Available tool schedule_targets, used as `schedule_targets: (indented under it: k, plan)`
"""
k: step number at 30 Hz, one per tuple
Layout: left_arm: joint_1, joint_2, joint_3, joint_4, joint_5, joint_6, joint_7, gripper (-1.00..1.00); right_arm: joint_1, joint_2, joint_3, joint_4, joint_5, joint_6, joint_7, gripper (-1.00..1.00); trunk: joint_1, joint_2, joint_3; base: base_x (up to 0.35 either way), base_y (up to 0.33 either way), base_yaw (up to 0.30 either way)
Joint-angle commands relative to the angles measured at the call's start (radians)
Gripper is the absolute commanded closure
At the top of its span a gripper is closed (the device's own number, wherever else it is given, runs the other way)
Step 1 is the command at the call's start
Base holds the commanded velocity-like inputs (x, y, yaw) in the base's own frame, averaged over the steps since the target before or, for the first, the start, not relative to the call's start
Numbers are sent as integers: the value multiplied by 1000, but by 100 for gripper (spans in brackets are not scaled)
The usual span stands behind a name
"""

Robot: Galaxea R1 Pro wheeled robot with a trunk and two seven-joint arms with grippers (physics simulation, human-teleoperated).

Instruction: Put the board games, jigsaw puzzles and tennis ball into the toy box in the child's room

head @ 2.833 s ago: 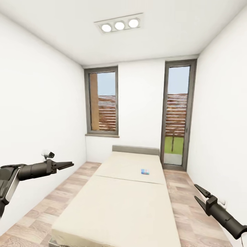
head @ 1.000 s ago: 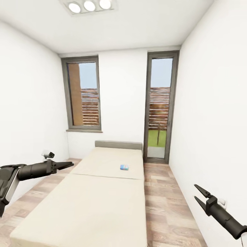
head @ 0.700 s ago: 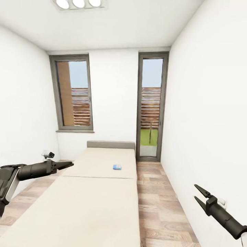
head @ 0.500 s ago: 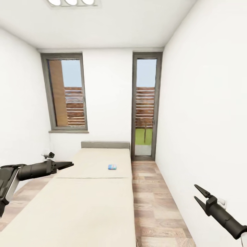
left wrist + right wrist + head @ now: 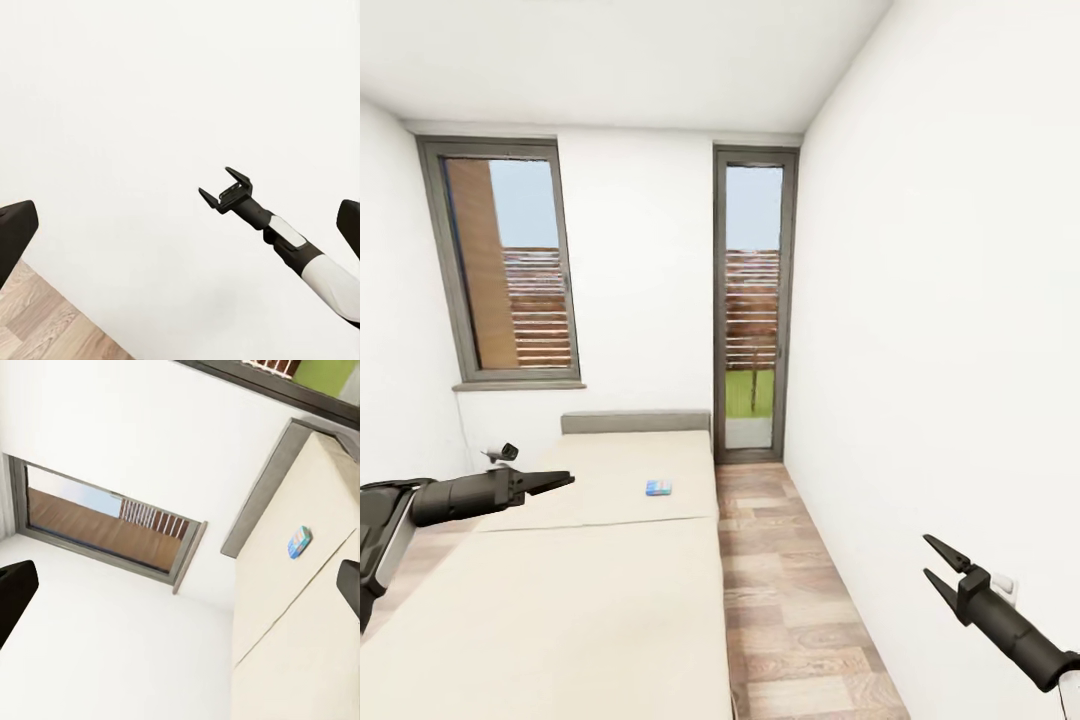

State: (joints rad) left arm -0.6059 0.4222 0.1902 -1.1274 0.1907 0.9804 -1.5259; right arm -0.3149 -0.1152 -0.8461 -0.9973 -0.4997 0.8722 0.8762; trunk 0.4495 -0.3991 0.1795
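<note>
A small blue board game (image 5: 658, 488) lies flat on the far section of the cream bed (image 5: 580, 590), near the grey headboard (image 5: 635, 421). It also appears in the right wrist view as the board game (image 5: 298, 542) on the bed (image 5: 300, 652). My left gripper (image 5: 560, 481) hovers over the bed's left side, well short of the box, open and empty. My right gripper (image 5: 937, 560) hangs open and empty over the floor by the right wall; the left wrist view shows this gripper (image 5: 225, 191) too. The table, toy box, jigsaw puzzles and tennis ball are out of view.
A strip of wood-plank floor (image 5: 790, 580) runs between the bed and the white right wall (image 5: 960, 350). A grey-framed window (image 5: 510, 265) and a tall glazed door (image 5: 752, 305) stand in the far wall. A wrist camera (image 5: 1005, 585) sits on my right arm.
The whole view has swung right and moved closer: bed, window and door have shifted left, and the ceiling light has left the picture. Both arms hold the same pose.
</note>
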Motion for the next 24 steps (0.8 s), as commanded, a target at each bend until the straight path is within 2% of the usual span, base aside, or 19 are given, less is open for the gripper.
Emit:
schedule_targets:
  k: [1, 6, 14, 20, 24]
  plan:
    - [0, 1, 0, 0, 1, 11, -3, -100, -7, 0, -1, 0, 2, 9, 3, -100, 0, -1, -2, 38, 0, -136]
    - [0, 1, 0, 0, 1, 11, -3, -100, -20, 0, 6, -2, 9, 22, 3, -100, 0, -1, -10, 13, 0, -69]
    - [0, 1, 0, 0, 1, 11, -4, -100, -41, 3, 85, -11, 13, 22, 4, -100, 0, -1, -21, 1, 0, 79]
    - [0, 1, 0, 0, 1, 12, -5, -100, -42, 7, 102, -18, 13, 20, 4, -100, 0, -1, -23, 0, 0, 38]
    - [0, 1, 0, 0, 1, 12, -4, -100, -43, 6, 105, -19, 13, 20, 4, -100, 0, -1, -24, 11, -12, 201]
